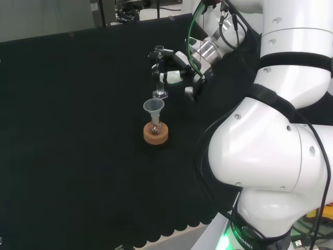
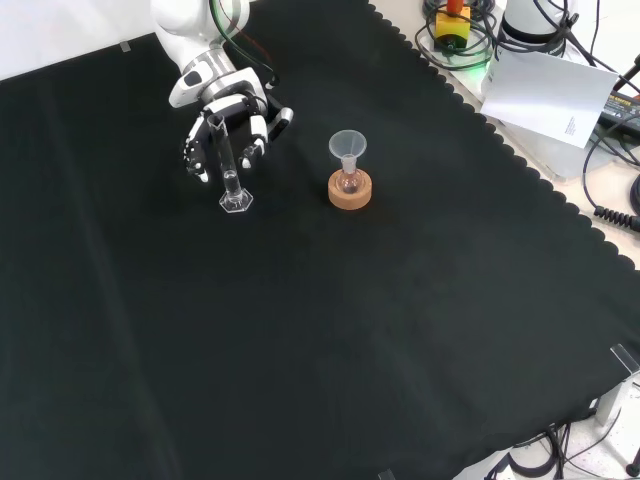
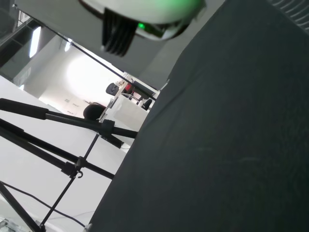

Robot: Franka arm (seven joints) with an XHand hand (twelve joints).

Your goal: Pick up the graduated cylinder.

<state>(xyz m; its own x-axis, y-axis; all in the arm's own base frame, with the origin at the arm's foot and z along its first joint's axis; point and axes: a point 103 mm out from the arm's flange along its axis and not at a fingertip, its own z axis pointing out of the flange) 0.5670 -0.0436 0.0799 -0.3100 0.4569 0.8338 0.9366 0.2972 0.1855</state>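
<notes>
One graduated cylinder (image 2: 232, 176), upright on the black cloth (image 2: 330, 340), left of the cork ring (image 2: 350, 192) in the front view. One hand (image 2: 226, 120), fingers (image 1: 171, 77) open on either side of its upper part. One funnel (image 2: 348, 147) atop one flask (image 2: 348, 183) in that ring.

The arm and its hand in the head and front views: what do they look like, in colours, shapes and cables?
The arm is glossy white, with big rounded links and black bands at the joints. Near the wrist is a silver metal collar, with green and black cables running along it. The hand is black and white, with slim segmented fingers.
</notes>
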